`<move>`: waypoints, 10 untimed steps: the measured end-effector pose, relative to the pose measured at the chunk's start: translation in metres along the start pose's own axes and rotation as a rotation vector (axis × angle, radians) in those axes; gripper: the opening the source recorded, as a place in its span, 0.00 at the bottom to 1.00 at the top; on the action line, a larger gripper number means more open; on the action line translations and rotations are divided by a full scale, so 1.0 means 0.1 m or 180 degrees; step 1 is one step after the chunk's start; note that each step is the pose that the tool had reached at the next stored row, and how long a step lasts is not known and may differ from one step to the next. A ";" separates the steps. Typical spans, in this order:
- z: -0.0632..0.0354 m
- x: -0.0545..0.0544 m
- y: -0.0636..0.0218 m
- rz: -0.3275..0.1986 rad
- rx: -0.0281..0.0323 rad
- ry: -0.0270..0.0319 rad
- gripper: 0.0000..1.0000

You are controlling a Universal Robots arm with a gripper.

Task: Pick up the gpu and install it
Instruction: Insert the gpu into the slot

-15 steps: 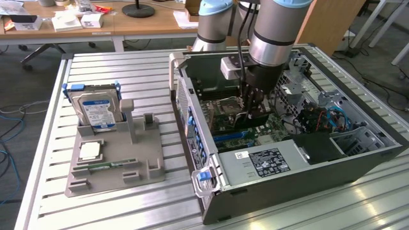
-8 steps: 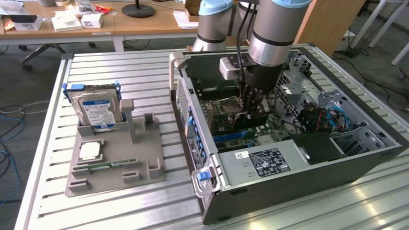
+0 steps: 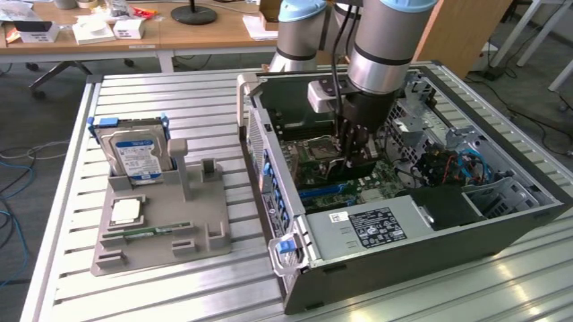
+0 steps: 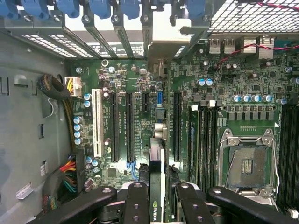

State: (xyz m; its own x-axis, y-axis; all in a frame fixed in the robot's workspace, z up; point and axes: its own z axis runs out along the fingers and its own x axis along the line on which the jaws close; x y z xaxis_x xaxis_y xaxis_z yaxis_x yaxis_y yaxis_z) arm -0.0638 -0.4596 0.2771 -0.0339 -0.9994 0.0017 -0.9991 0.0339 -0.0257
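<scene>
1. Aluminium slats form the table (image 3: 179, 100). In the exterior view the case (image 3: 403, 235) lies on it toward that view's right, open side up.
2. My arm (image 3: 385, 40) drops straight down through that opening, and the case walls stand clear of it all round.
3. My gripper (image 3: 353, 149) is low inside, just above the board. It is clenched on the gpu (image 3: 356, 169), which shows as a dark slab beneath it.
4. On the exterior view's left, a grey holder (image 3: 161, 228) sits well apart from the case. It carries the upright drive (image 3: 134, 151), a chip (image 3: 125, 211) and a green stick (image 3: 147, 233).
5. In the wrist view, my gripper (image 4: 161, 189) grasps the gpu (image 4: 155, 205) edge-on, with a finger (image 4: 138, 200) against each flat side.
6. The card's thin edge runs away from me over the board (image 4: 140, 74) toward the rear wall. There a silvery bracket (image 4: 161, 46) lines up with it among the blue latches (image 4: 100, 7).
7. Long black slots (image 4: 114, 126) lie close on both sides of the card, so side room is narrow.
8. A white slot (image 4: 97, 121) lies beyond those, near the cables (image 4: 70, 182) by the grey wall.
9. On the other side, the socket (image 4: 247, 163) is well apart from the card.
10. I cannot tell whether the card's lower edge touches a slot.
</scene>
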 end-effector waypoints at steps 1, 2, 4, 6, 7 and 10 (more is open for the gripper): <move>0.001 0.00 0.001 0.0000 0.0000 0.0000 0.26; 0.001 0.00 0.006 0.0000 0.0000 0.0000 0.26; 0.001 0.00 0.019 0.0000 0.0000 0.0000 0.26; 0.001 0.00 0.029 0.0000 0.0000 0.0000 0.26; 0.001 0.01 0.033 0.0000 0.0000 0.0000 0.26; 0.000 0.01 0.049 0.0000 0.0000 0.0000 0.26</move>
State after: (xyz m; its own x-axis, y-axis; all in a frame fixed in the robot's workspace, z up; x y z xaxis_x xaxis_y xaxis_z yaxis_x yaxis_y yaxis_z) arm -0.0687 -0.4601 0.2769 -0.0338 -0.9994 0.0019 -0.9991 0.0338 -0.0257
